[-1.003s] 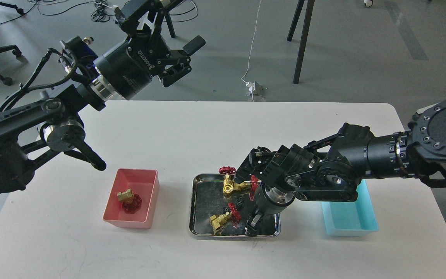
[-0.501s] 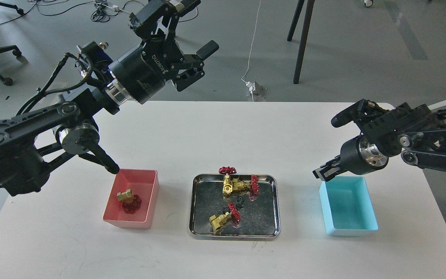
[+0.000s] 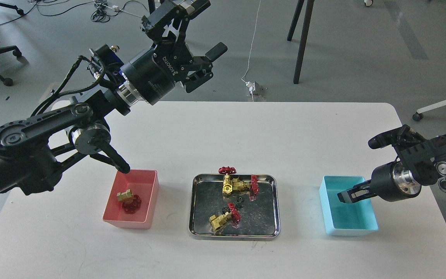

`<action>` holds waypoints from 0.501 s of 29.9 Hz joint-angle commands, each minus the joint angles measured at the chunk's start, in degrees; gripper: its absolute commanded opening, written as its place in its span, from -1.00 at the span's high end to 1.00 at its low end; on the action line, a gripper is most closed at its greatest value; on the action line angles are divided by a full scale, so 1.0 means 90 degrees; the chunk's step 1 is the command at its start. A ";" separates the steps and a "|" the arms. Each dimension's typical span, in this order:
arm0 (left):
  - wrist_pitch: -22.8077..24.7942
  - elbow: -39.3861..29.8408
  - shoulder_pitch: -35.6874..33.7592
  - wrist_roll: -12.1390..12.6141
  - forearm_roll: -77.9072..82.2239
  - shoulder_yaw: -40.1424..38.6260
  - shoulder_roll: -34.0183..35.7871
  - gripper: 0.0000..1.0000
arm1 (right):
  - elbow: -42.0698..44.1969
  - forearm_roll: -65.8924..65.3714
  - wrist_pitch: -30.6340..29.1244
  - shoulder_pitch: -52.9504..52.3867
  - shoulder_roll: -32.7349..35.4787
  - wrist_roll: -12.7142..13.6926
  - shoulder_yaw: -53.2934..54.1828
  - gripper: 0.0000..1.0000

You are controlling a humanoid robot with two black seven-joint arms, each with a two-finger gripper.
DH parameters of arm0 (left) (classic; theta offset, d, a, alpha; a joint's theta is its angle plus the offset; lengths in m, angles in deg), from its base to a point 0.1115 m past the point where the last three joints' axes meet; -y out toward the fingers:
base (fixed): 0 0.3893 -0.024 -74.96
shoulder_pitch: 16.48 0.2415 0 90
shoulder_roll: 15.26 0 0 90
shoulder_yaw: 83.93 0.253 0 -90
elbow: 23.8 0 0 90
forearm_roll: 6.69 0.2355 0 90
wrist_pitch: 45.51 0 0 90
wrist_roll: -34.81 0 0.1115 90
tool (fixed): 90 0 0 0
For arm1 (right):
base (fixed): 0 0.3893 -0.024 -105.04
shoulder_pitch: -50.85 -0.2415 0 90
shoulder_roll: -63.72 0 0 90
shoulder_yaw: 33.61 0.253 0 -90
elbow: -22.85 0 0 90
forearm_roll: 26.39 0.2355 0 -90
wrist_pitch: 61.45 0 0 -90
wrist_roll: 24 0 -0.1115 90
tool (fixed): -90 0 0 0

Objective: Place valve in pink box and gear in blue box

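Right gripper [image 3: 343,196] is hanging over the blue box [image 3: 365,228], fingertips pointing left and slightly down above its open interior. The two fingers are reading as one dark wedge, so I cannot tell whether they are apart or together, nor whether a gear is between them; the visible floor of the box is showing nothing dark. My judgement: this pose suits dropping a gear into the box, since the tip is sitting well inside the rim line.

Left gripper [image 3: 201,50] is being held high beyond the table's far edge, fingers spread wide with nothing between them. Likely parked clear so it is not blocking the tray.

The pink box [image 3: 145,221] is lying left of centre with one valve [image 3: 129,199] already inside, handwheel toward the near wall.

The steel tray [image 3: 196,209] is sitting between the two boxes, well apart from each. It is carrying a valve cluster [image 3: 234,185] at the far side, with two red handwheels showing there, so probably two valves touching. Another brass valve [image 3: 223,219] is lying nearer. A small black gear [image 3: 239,201] is resting between them, just beside the nearer valve's red wheel; a second dark piece [image 3: 225,210] is touching that valve, too small to identify.

Sorting is looking partly done: valves and at least one gear are waiting in the tray.
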 commanded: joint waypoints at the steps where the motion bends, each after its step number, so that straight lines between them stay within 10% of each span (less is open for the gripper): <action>1: 0.0004 0.0125 0.0000 0.0000 -0.0006 0.0000 -0.0025 -0.94 | -0.0007 0.0056 0.0008 0.0094 0.0148 -0.0004 0.0119 -0.86; 7: 0.0053 0.0632 0.0000 0.0000 -0.0103 -0.0019 -0.0103 -0.94 | 0.0110 0.0337 0.0348 0.0357 0.0383 -0.0043 0.1434 -0.98; 15: 0.1319 0.1492 0.0000 0.0000 -0.0317 -0.1218 -0.0015 -0.94 | 0.1094 0.6308 0.1484 0.0855 -0.0396 -0.0188 0.5018 -0.98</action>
